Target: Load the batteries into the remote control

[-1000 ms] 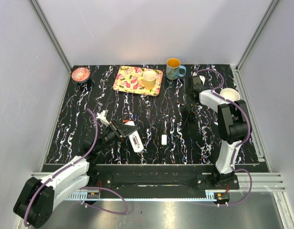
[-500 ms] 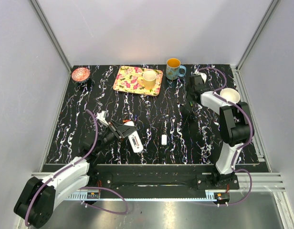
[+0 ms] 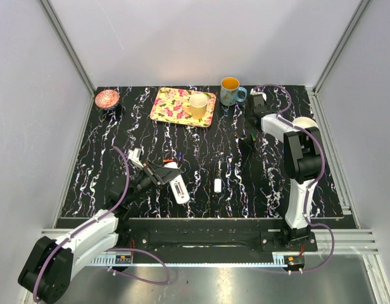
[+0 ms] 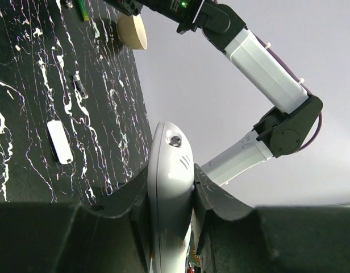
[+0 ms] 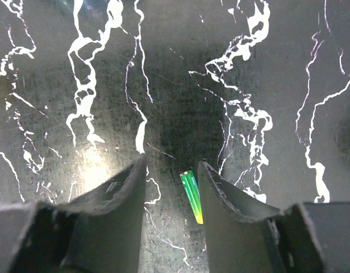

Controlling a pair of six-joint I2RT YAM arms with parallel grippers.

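Right arm swung back toward mug [image 3: 230,92]. Right gripper [image 5: 171,164] part-open, straddling green stick [image 5: 192,196] just near-right of mug, probably battery. Centre it between your jaws before closing. Remote [image 3: 178,188] clamped in left gripper [image 4: 170,181], well near-left of mug.

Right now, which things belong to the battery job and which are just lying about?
Job: remote control in the left gripper; dark battery; green stick, likely a battery, at the right gripper.
Lying about: floral tray, yellow cup, blue mug, pink bowl.
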